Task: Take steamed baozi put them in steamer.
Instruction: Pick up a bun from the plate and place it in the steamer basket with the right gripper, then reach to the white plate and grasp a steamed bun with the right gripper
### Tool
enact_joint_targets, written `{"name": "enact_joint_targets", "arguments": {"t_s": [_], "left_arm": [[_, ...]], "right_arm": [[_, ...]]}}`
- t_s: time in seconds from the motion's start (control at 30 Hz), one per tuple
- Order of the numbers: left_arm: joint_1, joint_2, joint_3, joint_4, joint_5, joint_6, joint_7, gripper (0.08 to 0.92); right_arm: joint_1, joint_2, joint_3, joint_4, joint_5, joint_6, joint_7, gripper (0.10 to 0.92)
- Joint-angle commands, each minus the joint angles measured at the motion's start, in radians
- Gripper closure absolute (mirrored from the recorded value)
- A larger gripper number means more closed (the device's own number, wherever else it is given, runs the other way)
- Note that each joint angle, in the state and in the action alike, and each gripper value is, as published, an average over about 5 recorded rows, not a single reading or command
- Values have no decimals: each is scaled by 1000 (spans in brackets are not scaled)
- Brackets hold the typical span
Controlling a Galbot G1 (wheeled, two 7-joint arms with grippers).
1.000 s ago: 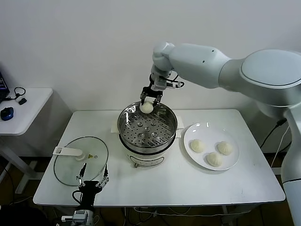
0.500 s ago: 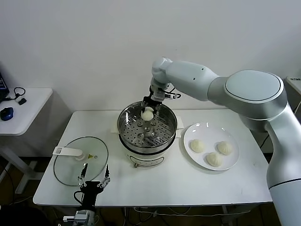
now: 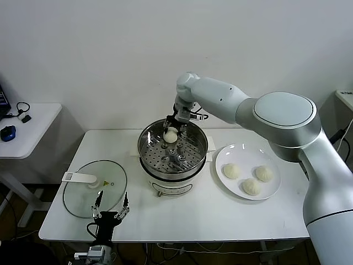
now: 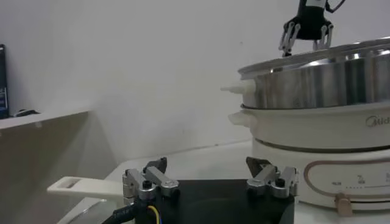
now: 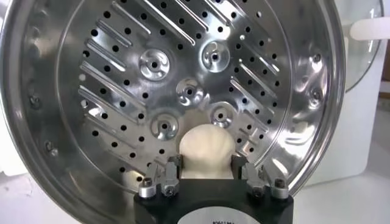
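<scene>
Releasing looks like the step in hand: right gripper [image 3: 171, 128] is down inside the steamer [image 3: 201, 144], upper centre of the head view, over the far side of the perforated tray [image 5: 122, 67]

- One baozi [image 5: 206, 149] sits between the right fingers [image 5: 172, 170]. Wrist view shows them standing at either flank of the bun, partly parted; cannot tell whether the pads are touching the dough or have just let go
- Bun appears to rest on the tray or very near it, close to the far wall; contact hidden by the bun itself
- Three more baozi [image 3: 251, 179] wait on the white plate [image 3: 223, 156], right of centre in the head view, well apart from the steamer
- Glass lid [image 3: 94, 193] lies flat at lower left; left gripper [image 3: 110, 205] is parked just beside it, fingers spread, holding nothing

To do this well, I judge:
- spread the fingers fully before lifting, since soft dough may cling to a pad and be dragged
- rise straight up, clear of the rim, before swinging toward the plate
- place later buns in the bare near and side areas of the tray so they do not press together
</scene>
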Motion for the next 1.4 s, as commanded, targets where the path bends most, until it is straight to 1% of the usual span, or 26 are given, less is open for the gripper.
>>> {"name": "enact_joint_targets", "arguments": {"t_s": [0.03,0.13,0.23,0.47,0.6,0.67,0.77,1.0,1.13,1.4], "left_arm": [[0,3,2,0,1,-1,1,177],[0,4,2,-2,1,-1,1,177],[1,4,2,-4,1,0,1,177],[7,4,2,-12,1,1,1,177],[11,4,2,-17,2,1,0,177],[13,4,2,-18,2,1,0,177],[14,3,3,-16,3,2,0,177],[16,2,12,-15,7,4,0,177],[15,2,15,-18,7,7,0,177],[16,2,16,-15,5,4,0,177]], "right_arm": [[-6,-1,4,-6,35,49,6,324],[7,-9,2,5,53,49,3,248],[31,-19,-3,23,75,49,-6,210],[147,-74,-91,97,205,49,-60,203],[210,-122,-175,143,312,45,-95,202],[238,-148,-221,181,393,17,-115,203],[278,-184,-278,242,511,-60,-137,203],[397,-249,-438,396,698,-292,-108,203],[456,-291,-501,486,752,-431,-114,203],[541,-385,-604,638,820,-645,-142,203]]}}
